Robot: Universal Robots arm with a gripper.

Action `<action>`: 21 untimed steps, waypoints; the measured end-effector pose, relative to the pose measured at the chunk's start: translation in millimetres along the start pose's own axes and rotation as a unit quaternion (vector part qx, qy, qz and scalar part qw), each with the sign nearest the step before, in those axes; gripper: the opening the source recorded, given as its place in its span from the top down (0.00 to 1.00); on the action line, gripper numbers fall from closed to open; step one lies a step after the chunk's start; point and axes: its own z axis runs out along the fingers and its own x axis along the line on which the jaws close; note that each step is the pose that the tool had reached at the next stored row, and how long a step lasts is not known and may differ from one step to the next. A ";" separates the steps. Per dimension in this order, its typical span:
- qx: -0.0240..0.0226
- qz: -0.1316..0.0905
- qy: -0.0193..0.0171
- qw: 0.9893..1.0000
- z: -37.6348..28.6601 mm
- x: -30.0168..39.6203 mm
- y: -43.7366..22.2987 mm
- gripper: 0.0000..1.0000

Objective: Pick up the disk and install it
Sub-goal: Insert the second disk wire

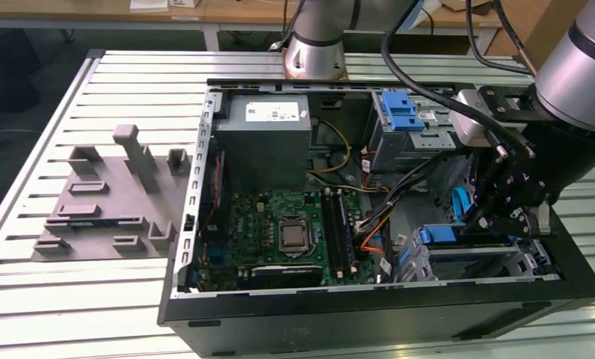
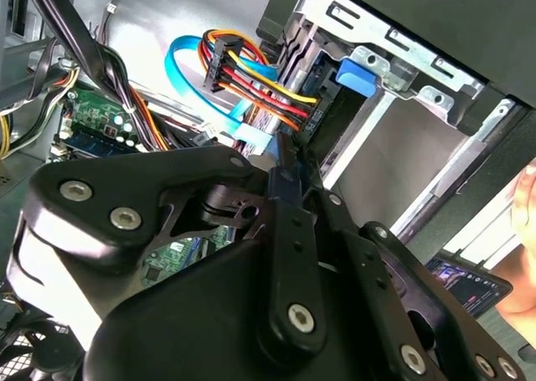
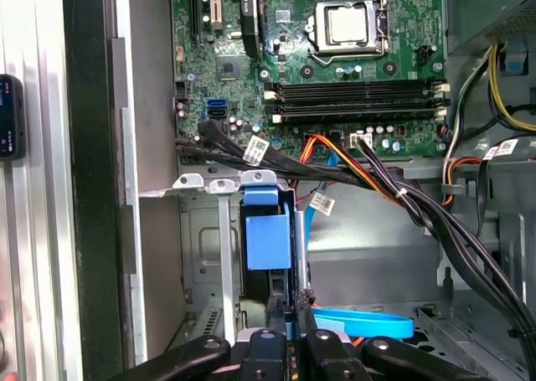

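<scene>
An open computer case [image 1: 377,314] is lying on a slatted table [image 1: 38,299]. The gripper [image 1: 499,218] is reaching down into the drive cage [image 1: 532,258] beside a blue bracket [image 1: 439,234].

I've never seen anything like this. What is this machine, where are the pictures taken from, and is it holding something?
The grey tube is a robot arm; its black end effector reaches into an open computer case on a slatted table. One picture comes from a camera off the arm, the other two from cameras at its wrist. A grey moulded plate lies beside the case. The end effector is right at the blue-framed disk in the metal cage; whether it grips it I cannot tell.
</scene>
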 end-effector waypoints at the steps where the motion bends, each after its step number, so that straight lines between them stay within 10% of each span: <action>1: 0.000 0.000 0.000 1.000 0.1 0.0 -0.1 0.84; 21: 0.000 0.000 0.000 1.000 -8.5 0.0 -0.3 0.77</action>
